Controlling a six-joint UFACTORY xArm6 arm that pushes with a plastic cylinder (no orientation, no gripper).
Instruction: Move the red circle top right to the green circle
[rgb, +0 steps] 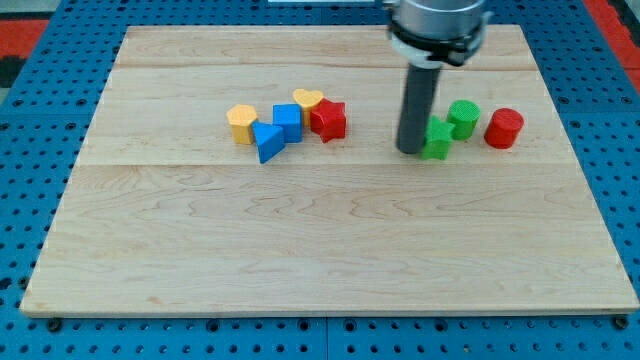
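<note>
The red circle (504, 128) stands at the view's right on the wooden board (330, 230). The green circle (463, 117) is just left of it, a small gap between them. A green star (437, 139) sits below-left of the green circle, touching it. My tip (411, 149) is at the lower end of the dark rod, right against the green star's left side, left of both circles.
A cluster lies left of centre: a red star (328, 120), a yellow heart (308, 99), a blue cube (288, 122), a blue triangle (267, 142) and a yellow hexagon (241, 124). Blue pegboard surrounds the board.
</note>
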